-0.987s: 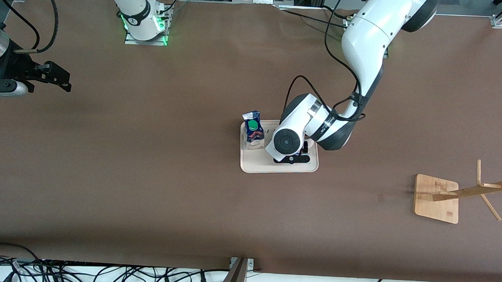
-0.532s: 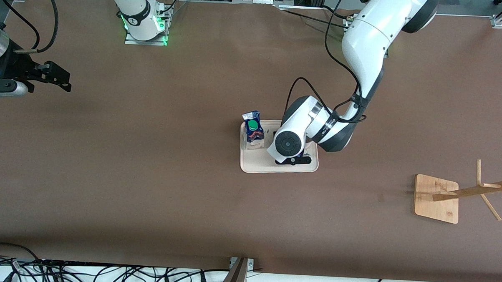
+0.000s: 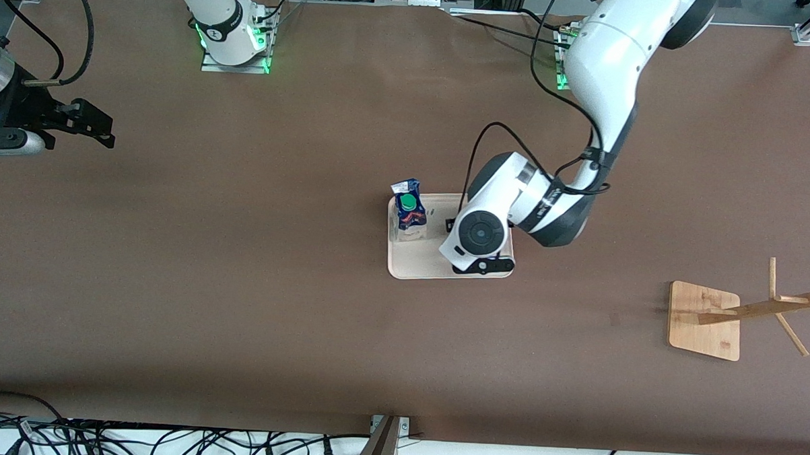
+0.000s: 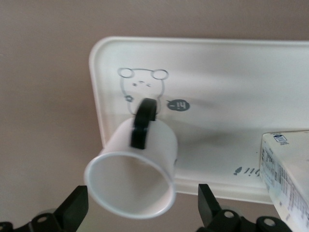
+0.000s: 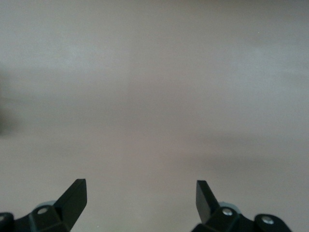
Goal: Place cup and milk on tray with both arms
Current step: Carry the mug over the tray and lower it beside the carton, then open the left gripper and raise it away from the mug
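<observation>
The cream tray [image 3: 414, 261] lies mid-table. The milk [image 3: 409, 213], a blue and white carton with a green cap, stands upright on the tray's end toward the right arm. In the left wrist view the white cup [image 4: 120, 186] with its black handle [image 4: 143, 123] stands on the tray [image 4: 207, 63], beside the milk [image 4: 287, 176]. My left gripper [image 4: 140, 195] hangs open just above the cup, fingers [image 4: 75, 208] wide apart and clear of the rim. In the front view the left wrist hides the cup. My right gripper [image 5: 140, 188] waits open over bare table at the right arm's end [image 3: 102, 131].
A wooden stand [image 3: 705, 320] with slanted pegs sits at the left arm's end, nearer to the front camera than the tray. Cables [image 3: 135, 440] run along the table's near edge.
My left gripper has opened and let go of the cup, and its wrist has shifted over the tray toward the left arm's end. The right arm has not moved.
</observation>
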You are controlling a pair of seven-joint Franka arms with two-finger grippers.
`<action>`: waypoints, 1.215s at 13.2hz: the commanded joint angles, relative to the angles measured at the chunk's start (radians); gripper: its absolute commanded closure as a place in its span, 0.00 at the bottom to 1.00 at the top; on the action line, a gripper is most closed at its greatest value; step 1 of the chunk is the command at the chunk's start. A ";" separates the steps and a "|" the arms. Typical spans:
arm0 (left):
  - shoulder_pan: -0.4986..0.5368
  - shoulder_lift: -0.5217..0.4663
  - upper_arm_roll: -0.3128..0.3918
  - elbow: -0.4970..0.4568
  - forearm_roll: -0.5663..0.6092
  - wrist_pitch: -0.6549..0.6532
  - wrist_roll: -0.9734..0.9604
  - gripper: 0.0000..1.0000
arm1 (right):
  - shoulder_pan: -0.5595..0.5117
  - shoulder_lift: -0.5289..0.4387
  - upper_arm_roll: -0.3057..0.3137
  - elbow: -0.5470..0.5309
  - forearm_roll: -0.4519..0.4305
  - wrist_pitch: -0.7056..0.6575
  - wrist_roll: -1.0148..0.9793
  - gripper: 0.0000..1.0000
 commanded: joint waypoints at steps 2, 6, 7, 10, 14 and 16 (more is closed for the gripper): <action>0.045 -0.171 -0.002 -0.016 0.018 -0.048 0.138 0.00 | -0.011 -0.002 0.008 0.007 -0.001 -0.011 -0.013 0.00; 0.150 -0.337 0.007 -0.021 0.014 -0.071 0.263 0.00 | -0.011 -0.002 0.006 0.007 -0.001 -0.011 -0.013 0.00; 0.209 -0.371 -0.005 -0.016 0.011 -0.074 0.378 0.00 | -0.011 -0.002 0.008 0.007 -0.001 -0.012 -0.013 0.00; 0.270 -0.438 0.015 -0.012 0.012 -0.077 0.459 0.00 | -0.011 -0.002 0.006 0.007 0.006 -0.012 -0.013 0.00; 0.346 -0.440 0.017 0.028 0.050 -0.078 0.508 0.00 | -0.011 -0.002 0.006 0.007 0.008 -0.012 -0.013 0.00; 0.382 -0.484 0.009 -0.043 0.097 -0.077 0.515 0.00 | -0.011 -0.002 0.006 0.007 0.008 -0.012 -0.013 0.00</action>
